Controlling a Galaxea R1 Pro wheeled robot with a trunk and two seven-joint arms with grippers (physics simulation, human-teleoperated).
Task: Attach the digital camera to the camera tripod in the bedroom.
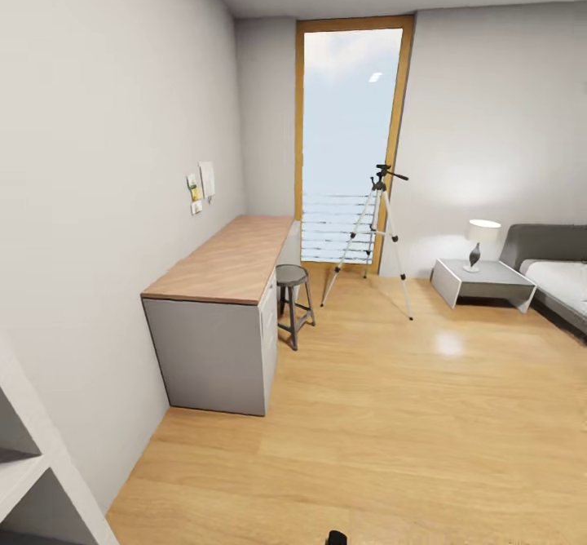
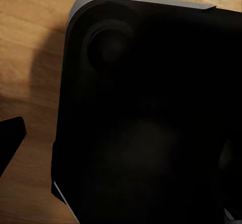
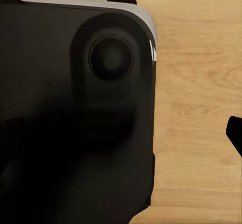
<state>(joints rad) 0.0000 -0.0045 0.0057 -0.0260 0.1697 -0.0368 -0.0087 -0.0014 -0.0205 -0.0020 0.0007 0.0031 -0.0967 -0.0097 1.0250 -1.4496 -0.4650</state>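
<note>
- Starting from my grippers: both wrist cameras look down on the robot's own dark base over the wood floor [image 3: 201, 108]. A black tip shows at the frame edge in each wrist picture, probably a fingertip, but I cannot tell whether either gripper is released or clenched.
- Nothing that I can make out as the digital camera appears between any fingers; the dark renders are too murky for me to say more.
- In the head view a small black shape sits at the very bottom edge of the picture; I can't identify it.
- Further out, a wood-topped desk [image 1: 232, 263] runs along the left wall, with a grey stool [image 1: 293, 292] just beside its far-right corner.
- The camera tripod [image 1: 375, 239] stands upright on the floor, legs spread, in front of the tall wood-framed window [image 1: 350, 137], well apart from me. Its black head and pan handle carry nothing.
- To the right sit a low grey side table [image 1: 485, 282] with a lamp [image 1: 481, 239] on it, and the edge of the bed [image 1: 562, 272].
- My read of the step: I'm in the bedroom on approach, with the mounting not yet begun.
- Next move, as I judge it: drive forward across the open floor, keeping off the stool and desk corner, stop with the tripod head within arm's reach, then bring a wrist camera onto it.
</note>
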